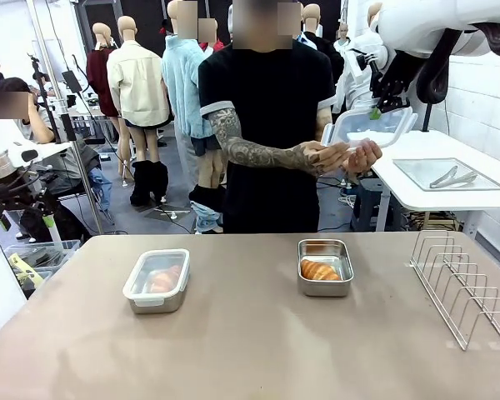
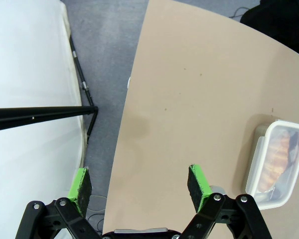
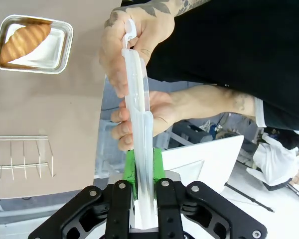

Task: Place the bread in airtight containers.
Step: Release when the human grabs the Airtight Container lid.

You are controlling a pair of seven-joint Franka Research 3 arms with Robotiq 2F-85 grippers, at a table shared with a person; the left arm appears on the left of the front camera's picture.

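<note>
Both croissants already sat in tins on the table [image 1: 233, 350]. The left tin [image 1: 157, 281] carried its clear lid, croissant visible through it; the wrist view showed the same lidded tin [image 2: 276, 162] at the picture's right edge. The right tin [image 1: 325, 267] stood uncovered, its croissant [image 1: 319, 270] lying inside, well apart from the first tin and near the wire rack [image 1: 467, 287].

Step in hand, by judgement: handover of the second lid [image 1: 371, 129]. The right gripper [image 3: 142, 167] was raised above the far side of the table, its green pads pinched on one end of the lid [image 3: 138, 114]. The person's hands [image 1: 342, 156] held the other end, fingers [image 3: 120, 59] wrapped along its rim. Who was giving and who receiving could not be told.

The left gripper [image 2: 139, 186] hovered with jaws spread wide, nothing between them, by the table's left edge.

Next move would likely call for one party to let go, then the lid brought flat over the open tin and pressed down squarely.
</note>
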